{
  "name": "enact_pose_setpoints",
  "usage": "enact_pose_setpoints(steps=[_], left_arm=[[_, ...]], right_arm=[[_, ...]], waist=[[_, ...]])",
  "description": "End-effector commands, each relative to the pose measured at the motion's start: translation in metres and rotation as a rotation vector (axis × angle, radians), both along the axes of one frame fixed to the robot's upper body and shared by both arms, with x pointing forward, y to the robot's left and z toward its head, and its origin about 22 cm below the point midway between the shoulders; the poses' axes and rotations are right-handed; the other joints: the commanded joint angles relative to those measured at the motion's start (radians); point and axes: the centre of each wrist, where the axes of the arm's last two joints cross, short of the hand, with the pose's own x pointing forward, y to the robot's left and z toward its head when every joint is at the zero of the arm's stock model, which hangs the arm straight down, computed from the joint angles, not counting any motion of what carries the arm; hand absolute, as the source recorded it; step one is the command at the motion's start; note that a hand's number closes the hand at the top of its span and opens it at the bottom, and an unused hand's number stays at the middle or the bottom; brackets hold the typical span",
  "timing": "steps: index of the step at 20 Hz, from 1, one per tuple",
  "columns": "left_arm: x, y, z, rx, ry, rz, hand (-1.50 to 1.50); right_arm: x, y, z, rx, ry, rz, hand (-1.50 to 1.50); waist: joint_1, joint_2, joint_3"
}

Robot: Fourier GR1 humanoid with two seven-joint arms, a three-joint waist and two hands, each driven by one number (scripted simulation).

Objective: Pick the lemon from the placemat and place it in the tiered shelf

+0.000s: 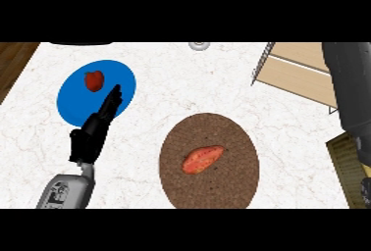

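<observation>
The tiered shelf (301, 73) and right arm (349, 88) are cut off.

Counter (188, 83): white, grey-veined marble. Placemat (217, 181): speckled brown. Fruit (202, 159) on it: orange-red. Plate (80, 98): bright blue. Item (93, 81) on plate: red. Shelf (301, 73): pale wood, grey wire. Hand (91, 135): black.

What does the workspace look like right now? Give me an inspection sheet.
Surface: white marble counter.
Job's things: orange-red fruit lies on the brown placemat; tiered shelf upper right.
Clutter: blue plate holding a red item; small grey round object at the far edge.
Hands: left hand, fingers straight, over the plate's rim; right hand, dark shape at the right edge, state unclear.
Cables: nothing seen.
Surroundings: wood floor at left.
</observation>
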Motion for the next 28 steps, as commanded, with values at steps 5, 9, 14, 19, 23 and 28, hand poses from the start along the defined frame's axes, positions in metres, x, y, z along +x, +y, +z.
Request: enact_pose_setpoints(steps=[5,9,14,19,23,28], left_arm=[[0.000,-0.011,0.001,0.008,0.008,0.008,0.00],[-0.001,-0.005,-0.007,0.010,0.007,0.027,0.00],[-0.013,0.002,-0.019,-0.003,0.020,0.017,0.00],[-0.009,0.006,-0.022,-0.007,0.021,0.031,0.00],[-0.004,-0.009,-0.012,0.001,0.004,0.030,0.00],[0.000,-0.005,-0.010,-0.002,0.025,0.015,0.00]], right_arm=[[0.005,-0.050,-0.029,-0.004,0.151,-0.196,1.50],[0.004,-0.048,-0.035,0.039,0.090,-0.293,-1.50],[-0.003,-0.043,-0.029,0.090,0.054,-0.259,-1.50],[-0.010,-0.037,-0.017,0.200,-0.050,-0.184,-1.50],[-0.016,-0.044,-0.011,0.208,-0.073,-0.116,-1.50],[-0.024,-0.039,0.031,0.228,-0.131,-0.071,-1.50]], waist=[[-0.011,-0.003,-0.002],[-0.010,-0.004,-0.001],[-0.015,-0.008,-0.001],[-0.020,-0.009,-0.001],[-0.016,-0.007,0.000],[-0.015,-0.008,-0.001]])
